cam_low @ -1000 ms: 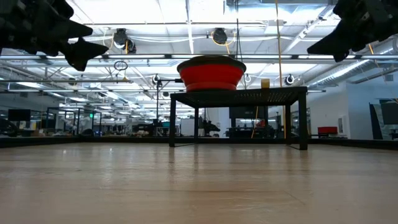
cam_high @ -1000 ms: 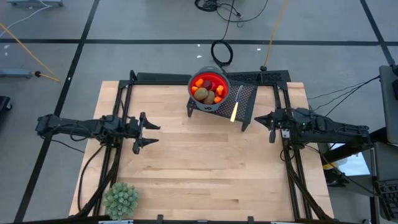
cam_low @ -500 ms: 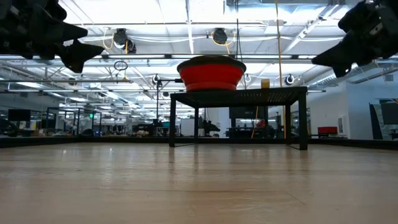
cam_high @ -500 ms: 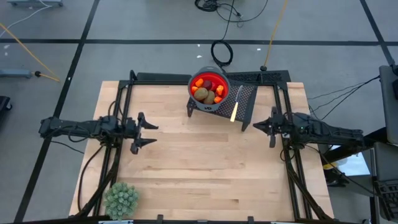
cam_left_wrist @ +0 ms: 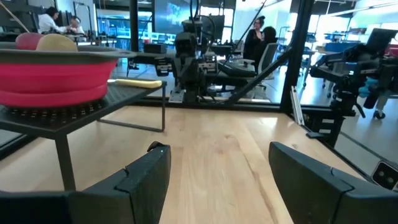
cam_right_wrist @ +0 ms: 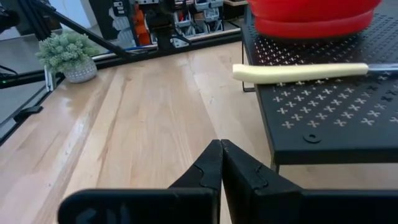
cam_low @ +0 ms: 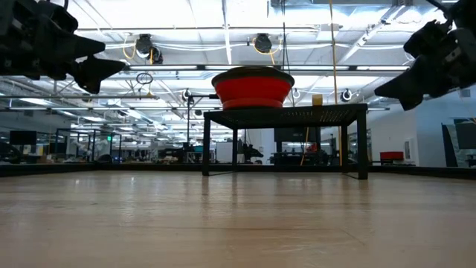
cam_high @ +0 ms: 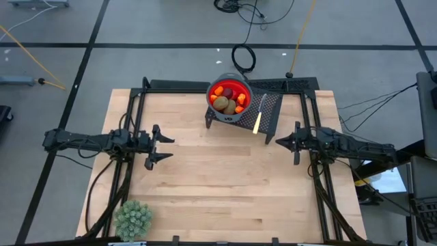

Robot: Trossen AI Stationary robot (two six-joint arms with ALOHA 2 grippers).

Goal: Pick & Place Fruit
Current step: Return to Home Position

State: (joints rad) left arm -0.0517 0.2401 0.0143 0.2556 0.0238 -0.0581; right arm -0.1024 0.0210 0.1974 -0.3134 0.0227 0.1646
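Two arms flank the table [cam_high: 225, 184], and only small shifts separate this moment from a second ago. The right pincer [cam_high: 280, 142] has slid a little toward the near edge and sits lower in the low view. The left pincer [cam_high: 168, 147] has drawn back a touch toward the left edge. Nothing on the shelf has moved.

The fruit [cam_high: 227, 101] is a heap of brown ovals, red rounds and small orange pieces. It fills the round red strainer bowl [cam_high: 246, 89]. The bowl stands on a black perforated metal shelf [cam_high: 272, 106] with thin legs, at the table's far edge. A knife [cam_high: 258, 121] with a pale yellow handle lies flat on the shelf just right of the bowl. A spiky pale green plant [cam_high: 133, 219] sits at the near left corner of the light, plank-grained wooden table.

Both arms stretch level inward from the left and right edges, held above the table. The left pincer's fingers [cam_left_wrist: 146, 180] are spread wide and grasp nothing. The right pincer's fingers [cam_right_wrist: 211, 165] are pressed together, with nothing between them.
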